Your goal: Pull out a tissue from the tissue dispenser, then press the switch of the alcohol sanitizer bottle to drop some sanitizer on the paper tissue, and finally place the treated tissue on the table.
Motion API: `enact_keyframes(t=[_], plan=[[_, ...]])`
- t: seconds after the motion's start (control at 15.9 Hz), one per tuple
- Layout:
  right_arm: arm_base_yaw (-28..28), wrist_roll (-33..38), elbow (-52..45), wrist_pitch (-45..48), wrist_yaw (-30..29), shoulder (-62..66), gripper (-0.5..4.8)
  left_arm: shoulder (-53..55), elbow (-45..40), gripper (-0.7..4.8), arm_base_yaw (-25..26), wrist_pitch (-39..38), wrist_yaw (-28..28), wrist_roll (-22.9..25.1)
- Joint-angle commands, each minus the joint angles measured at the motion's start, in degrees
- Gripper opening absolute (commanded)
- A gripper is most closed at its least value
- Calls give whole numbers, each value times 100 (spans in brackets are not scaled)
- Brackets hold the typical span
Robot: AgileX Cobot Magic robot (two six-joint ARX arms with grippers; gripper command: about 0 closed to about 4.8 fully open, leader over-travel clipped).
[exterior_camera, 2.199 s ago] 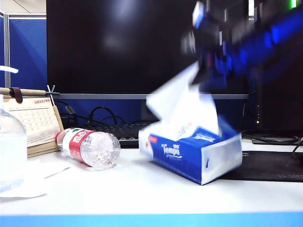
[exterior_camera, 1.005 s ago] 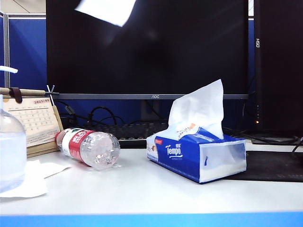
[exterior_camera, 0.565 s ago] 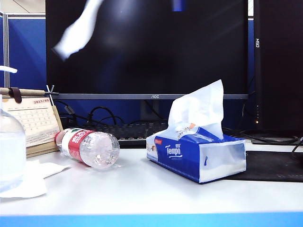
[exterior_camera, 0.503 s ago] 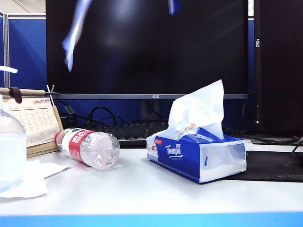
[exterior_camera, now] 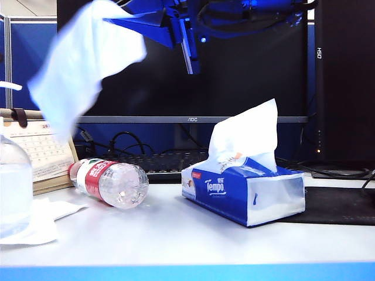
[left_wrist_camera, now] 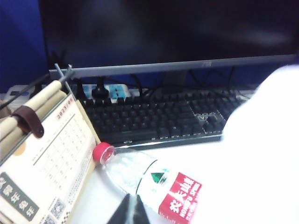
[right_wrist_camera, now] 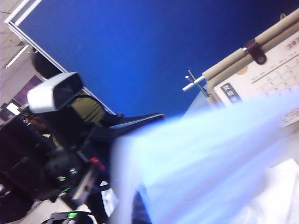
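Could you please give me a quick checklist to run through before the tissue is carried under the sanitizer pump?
1. Tissue free of the tissue dispenser: ok, it hangs in the air above the calendar.
2. Right gripper shut on the tissue: ok.
3. Alcohol sanitizer bottle upright at the table's left edge: ok.
4. Switch reachable: cannot tell, only its spout shows.
5. Left gripper ready to press: cannot tell, only its tip shows.
6. Water bottle lying clear of the sanitizer: ok.
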Motion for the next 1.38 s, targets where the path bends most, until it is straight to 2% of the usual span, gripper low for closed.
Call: enact_keyframes(t=[0.06,0.44,0.5,0.69,0.94,1.38], plan=[[24,92,26,144,-37,-13,-6,-22,22,-5,-2,376,-256,186],[310,240,28,916,48,407,-6,-24,24,-5,4,374,-240,249],[313,273,26,979,52,428,-6,-59,31,-5,4,313,-55,236],[313,271,26,1062,87,428,-6,-321,170,-5,4,-286,164,131],[356,289,26,1281,153,560,-6,-721,175,-5,4,-442,317,-181],[520,901,22,2269,133,1069,-6,-743,164,-5,4,-704,291,-247]])
